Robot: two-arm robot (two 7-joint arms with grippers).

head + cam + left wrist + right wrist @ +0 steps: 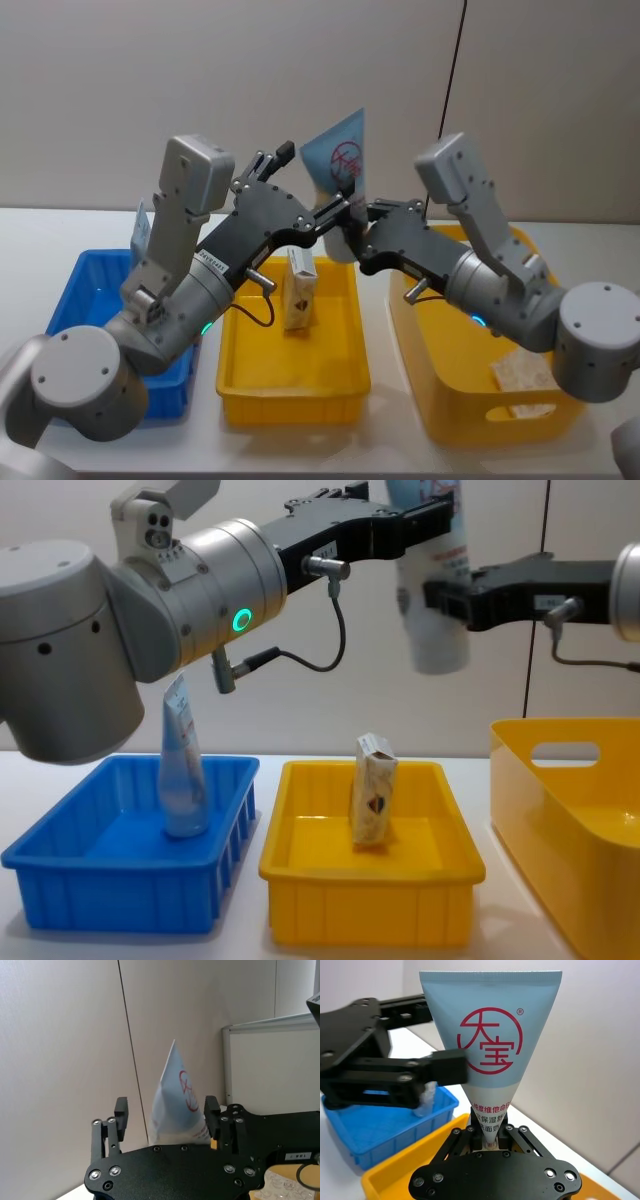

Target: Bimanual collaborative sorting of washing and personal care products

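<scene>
— Where is the tube (490, 1042)?

— High in the air above the middle yellow tray (294, 385), crimped blue end up, cap end down. The right gripper (490, 1142) pinches it near the cap, its fingers pressed against the narrow lower part.

— And the left gripper (167, 1110)?

— It reaches in from the nine o'clock side of the tube in the head view. Its fingers (121, 1110) are spread, one on each side of the tube's body, which stands between them. From the right wrist camera one finger pad sits against the tube's edge; whether the far one touches, I cannot tell.

— What else is sorted?

— A second tube (183, 770) stands tilted in the blue bin (120, 900) at the table's left. A cream carton (373, 790) stands upright in the middle yellow tray, roughly at its centre. At the three o'clock side is a deeper yellow bin (480, 420) with a pale printed packet (525, 375) lying on its floor.
</scene>
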